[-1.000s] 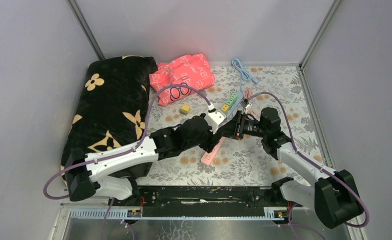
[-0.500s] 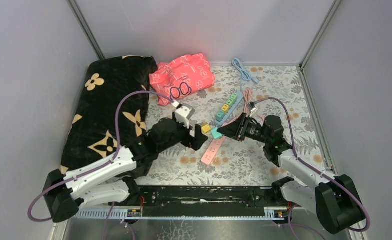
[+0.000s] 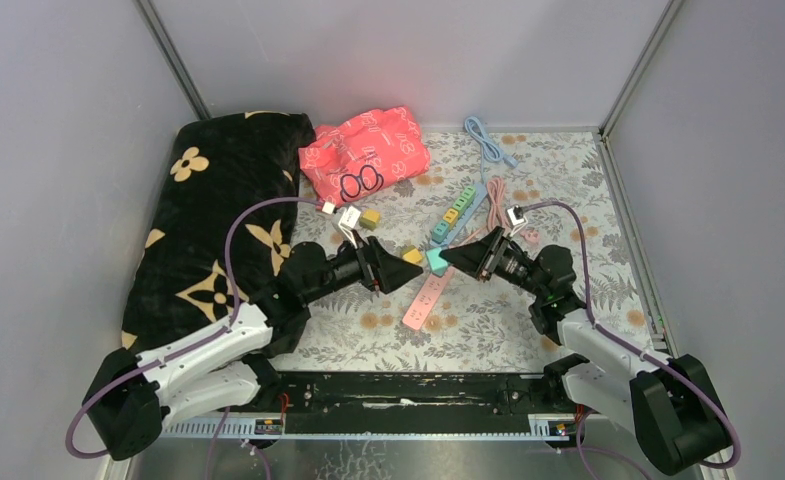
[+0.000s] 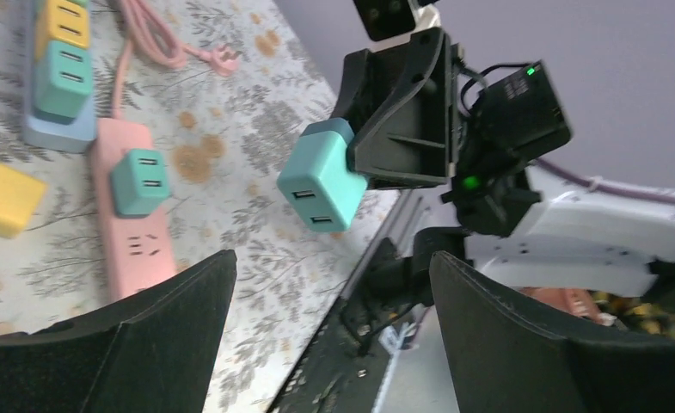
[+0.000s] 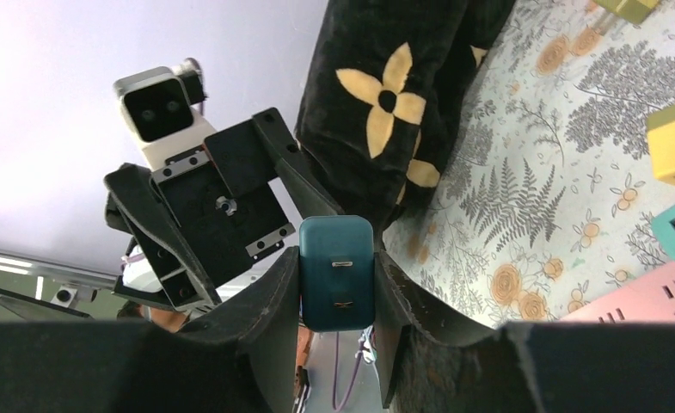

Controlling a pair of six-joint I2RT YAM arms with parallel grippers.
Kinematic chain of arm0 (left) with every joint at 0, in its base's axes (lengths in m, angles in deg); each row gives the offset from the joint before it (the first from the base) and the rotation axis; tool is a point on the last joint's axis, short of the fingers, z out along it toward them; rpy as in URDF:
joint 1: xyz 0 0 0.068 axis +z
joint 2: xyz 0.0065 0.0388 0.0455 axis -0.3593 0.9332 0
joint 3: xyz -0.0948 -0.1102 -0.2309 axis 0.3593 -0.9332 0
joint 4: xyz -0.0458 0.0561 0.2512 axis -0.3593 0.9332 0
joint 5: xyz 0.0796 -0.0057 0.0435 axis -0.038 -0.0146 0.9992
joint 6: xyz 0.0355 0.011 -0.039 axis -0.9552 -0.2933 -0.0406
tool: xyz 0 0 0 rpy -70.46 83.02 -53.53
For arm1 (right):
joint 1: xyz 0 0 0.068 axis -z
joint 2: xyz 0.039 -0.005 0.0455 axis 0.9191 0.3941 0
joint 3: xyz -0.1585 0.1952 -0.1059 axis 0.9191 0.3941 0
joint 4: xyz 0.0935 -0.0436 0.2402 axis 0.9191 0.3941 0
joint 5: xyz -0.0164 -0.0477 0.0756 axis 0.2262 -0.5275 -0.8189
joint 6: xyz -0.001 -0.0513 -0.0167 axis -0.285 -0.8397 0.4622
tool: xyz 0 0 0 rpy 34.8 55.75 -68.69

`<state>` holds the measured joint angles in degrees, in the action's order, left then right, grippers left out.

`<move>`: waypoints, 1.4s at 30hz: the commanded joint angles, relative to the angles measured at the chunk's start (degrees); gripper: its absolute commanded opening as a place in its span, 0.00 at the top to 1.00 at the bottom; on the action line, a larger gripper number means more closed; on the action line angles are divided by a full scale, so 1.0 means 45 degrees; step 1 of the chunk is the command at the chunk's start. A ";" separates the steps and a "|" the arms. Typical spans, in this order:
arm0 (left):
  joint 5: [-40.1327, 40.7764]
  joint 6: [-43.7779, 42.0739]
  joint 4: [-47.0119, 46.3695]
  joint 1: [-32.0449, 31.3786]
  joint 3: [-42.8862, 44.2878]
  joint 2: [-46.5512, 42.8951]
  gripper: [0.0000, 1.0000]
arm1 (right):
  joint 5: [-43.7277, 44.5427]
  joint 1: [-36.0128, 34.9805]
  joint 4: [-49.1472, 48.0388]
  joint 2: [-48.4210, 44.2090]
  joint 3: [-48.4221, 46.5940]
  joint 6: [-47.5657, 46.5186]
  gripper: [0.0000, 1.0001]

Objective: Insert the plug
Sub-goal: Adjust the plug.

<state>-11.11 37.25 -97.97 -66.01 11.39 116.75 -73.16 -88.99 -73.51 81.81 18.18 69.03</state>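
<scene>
Here, the teal plug [image 4: 316, 188] hangs in mid-air over the floral table [image 3: 488, 332]. It is pinched across its sides by the right gripper [image 3: 450, 258], whose jaws stand narrowly apart and are closed on its body. This hold leaves the end faces clear, probably for handing over to the left gripper. Opposite, the left gripper [image 3: 406, 268] has its jaws spread wide and empty, near the plug but apart from it.

Right wrist view's edge cuts off the pink power strip [image 5: 660, 297]
</scene>
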 commanded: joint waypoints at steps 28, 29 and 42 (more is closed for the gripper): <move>-0.1127 0.4568 -0.6086 0.1152 0.0002 0.3008 0.34 | 0.1302 -0.0813 -0.8997 0.3791 -0.0344 0.3074 0.84; -0.1034 0.4562 -0.6001 0.1174 -0.0027 0.2992 0.34 | 0.1287 -0.0822 -0.8997 0.3809 -0.0352 0.3070 0.84; -0.1511 0.4997 -0.6755 0.1206 0.0184 0.3252 0.53 | 0.1377 -0.1121 -0.8787 0.3759 -0.0338 0.2745 0.84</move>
<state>-16.66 58.82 -124.46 -61.00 10.64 131.00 -68.33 -93.23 -109.07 99.36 18.91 82.60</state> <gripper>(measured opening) 0.492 0.383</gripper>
